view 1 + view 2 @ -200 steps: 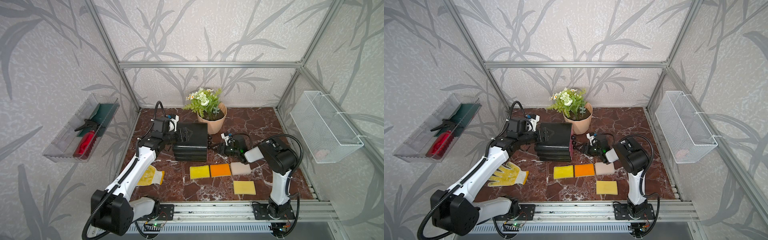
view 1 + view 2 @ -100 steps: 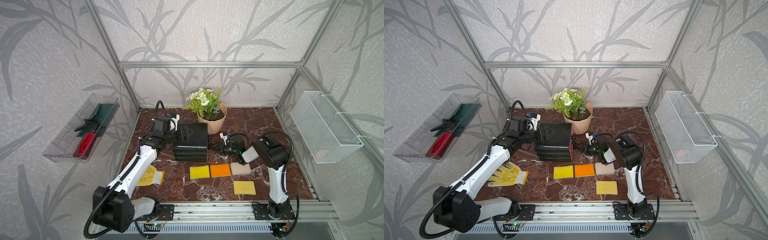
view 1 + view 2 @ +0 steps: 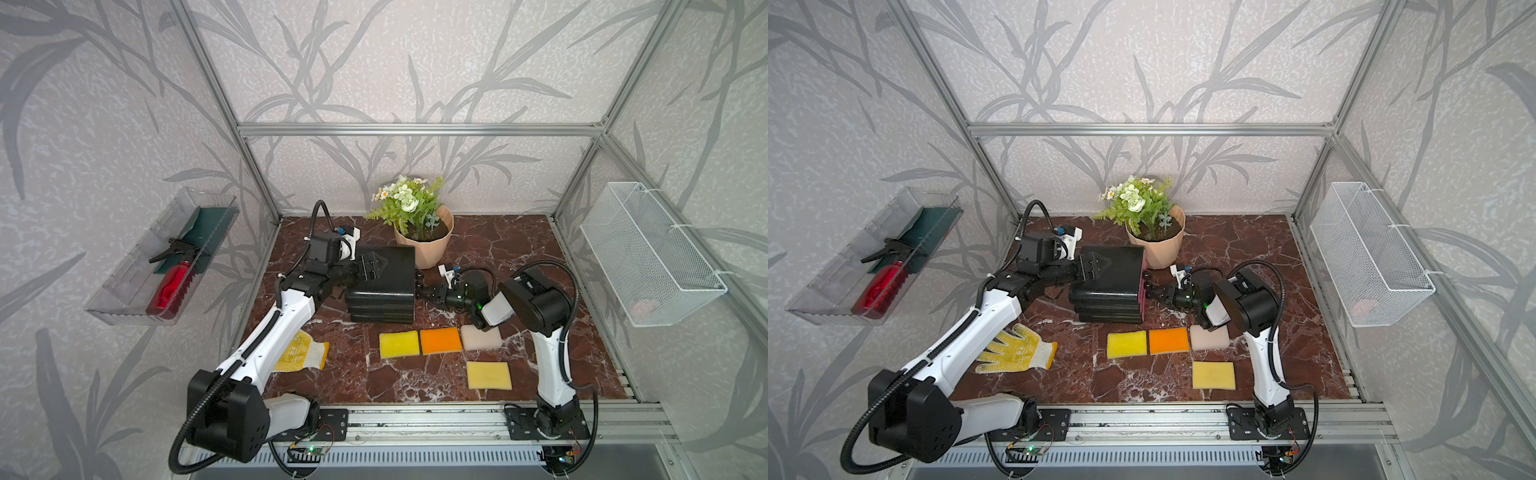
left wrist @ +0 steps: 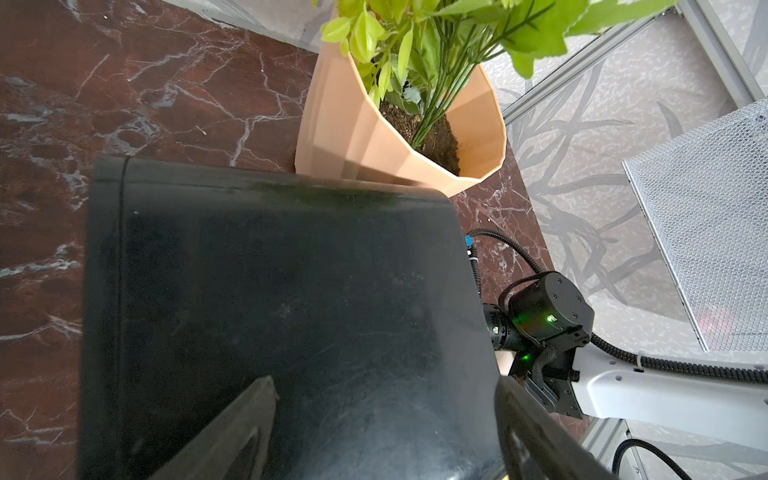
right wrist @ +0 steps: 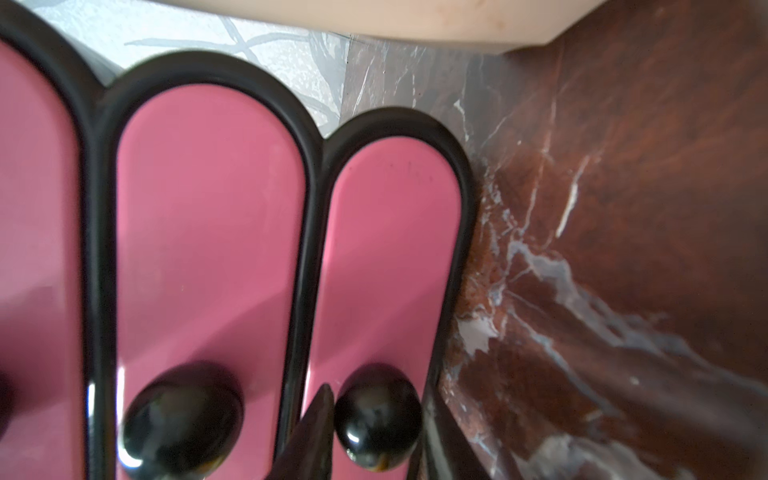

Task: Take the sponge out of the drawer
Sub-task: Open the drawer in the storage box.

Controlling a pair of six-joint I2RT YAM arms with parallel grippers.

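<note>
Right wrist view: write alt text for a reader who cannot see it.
The right hand's two dark fingers flank the round black knob of the pink drawer front nearest the red marble tabletop; whether they grip it is unclear. Two more black-framed pink fronts sit alongside, one showing a second knob.

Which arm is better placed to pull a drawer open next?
Right. The right gripper faces the pink drawer fronts, its fingers straddling the bottom drawer's knob. The left gripper sits open over the top of the black drawer unit, away from the knobs.
</note>
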